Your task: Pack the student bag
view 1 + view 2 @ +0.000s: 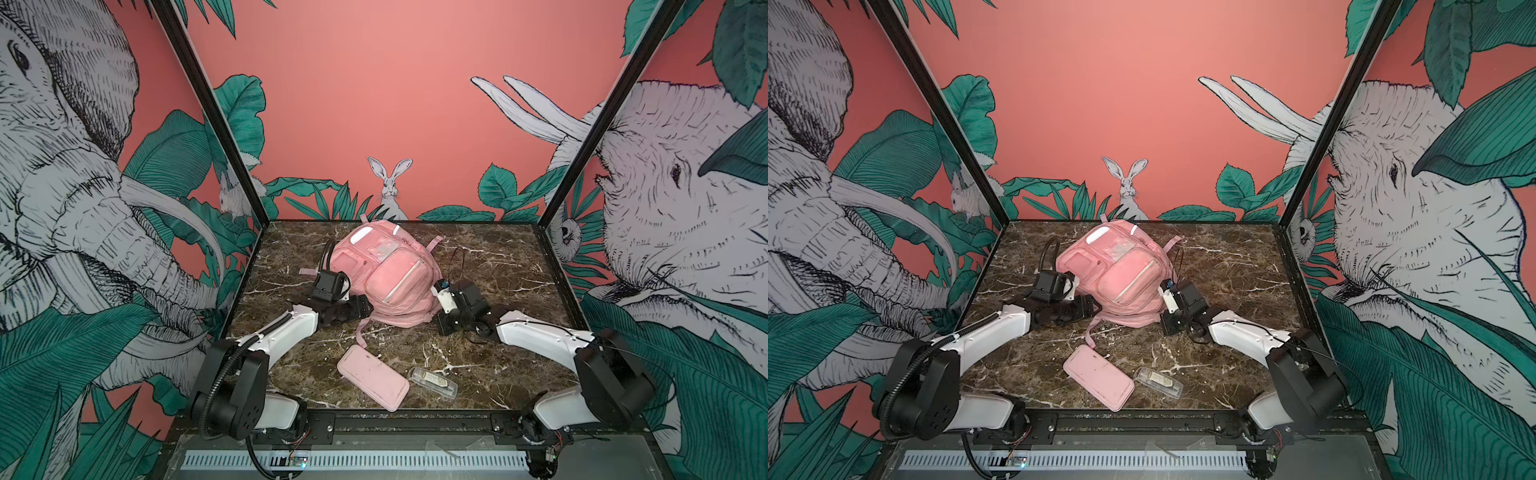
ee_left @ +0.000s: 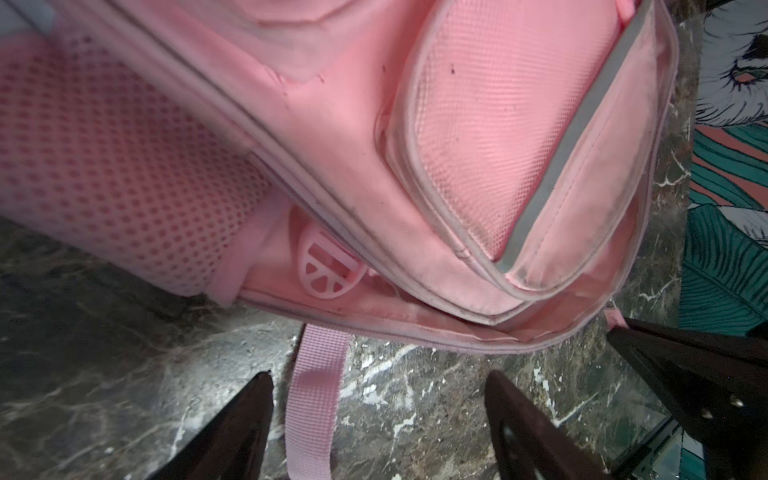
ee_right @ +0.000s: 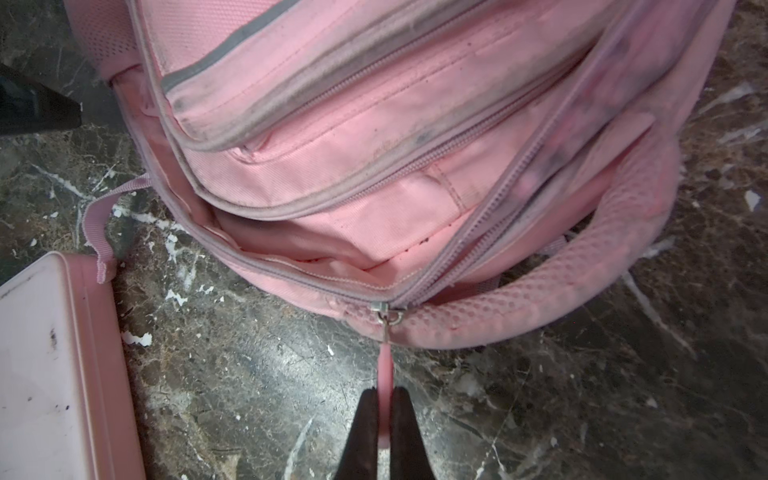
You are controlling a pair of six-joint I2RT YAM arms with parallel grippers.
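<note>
Seemingly we are unzipping the student bag: right jaws pinch its zip pull, left jaws spread, a strap between them; next, pull steadily.

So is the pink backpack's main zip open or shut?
Partly open. On the student bag, the zip gapes beside its slider, showing lining; the jaws of the right gripper pinch the pull tab.

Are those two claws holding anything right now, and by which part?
The right gripper pinches the large pink fabric backpack by its pink zipper pull. The left gripper stands open, holding nothing.
</note>
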